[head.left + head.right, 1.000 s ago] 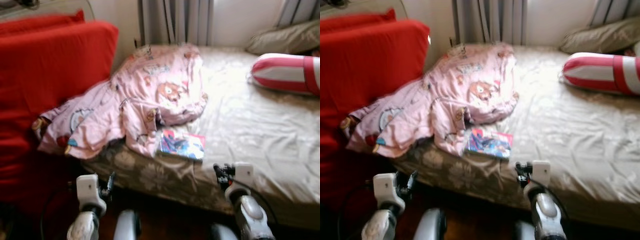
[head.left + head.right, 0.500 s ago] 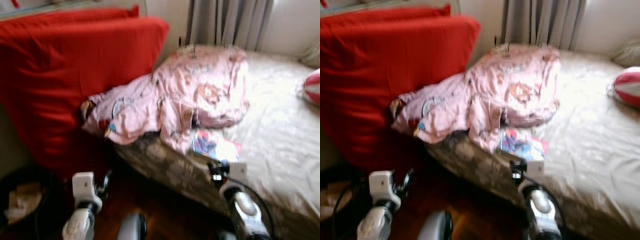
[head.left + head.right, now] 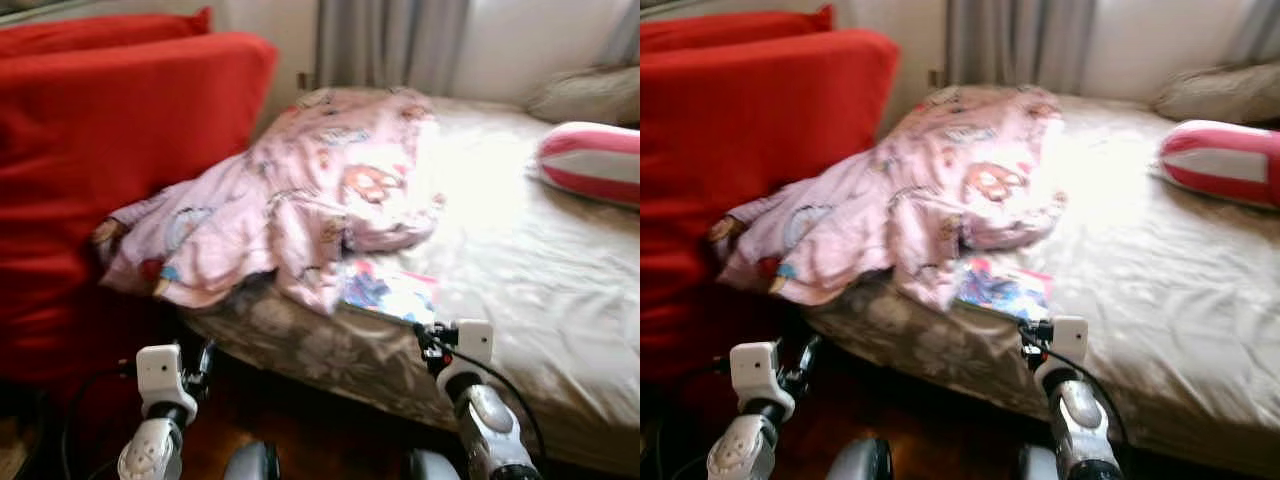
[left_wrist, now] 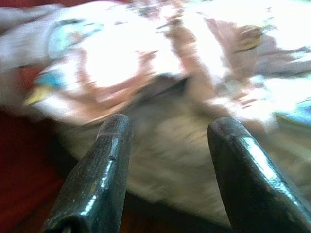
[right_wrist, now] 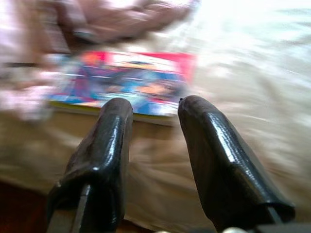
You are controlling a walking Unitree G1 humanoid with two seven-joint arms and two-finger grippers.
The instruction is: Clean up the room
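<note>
- Step judged as approach; robot stood at the near edge of the bed [image 3: 540, 270], nothing picked up yet
- Pink cartoon-print blanket [image 3: 300, 200] lay crumpled on the bed's left part, spilling toward the red sofa [image 3: 120, 130] at the left
- Colourful book [image 3: 390, 290] lay flat on the bed near its near edge, just right of the blanket, one corner tucked under it
- Right gripper [image 5: 153, 136] hung empty, fingers spread, pointed at the book, just short of it
- Left gripper [image 4: 167, 145] empty, fingers spread, facing the blanket's hanging edge
- Next move likely called for right gripper reaching forward over the mattress edge to pinch the book's near edge
- Red-and-white bolster [image 3: 590, 160] and a beige pillow [image 3: 585, 92] sat far right
- Book cover print too blurred to read; no other writing legible
</note>
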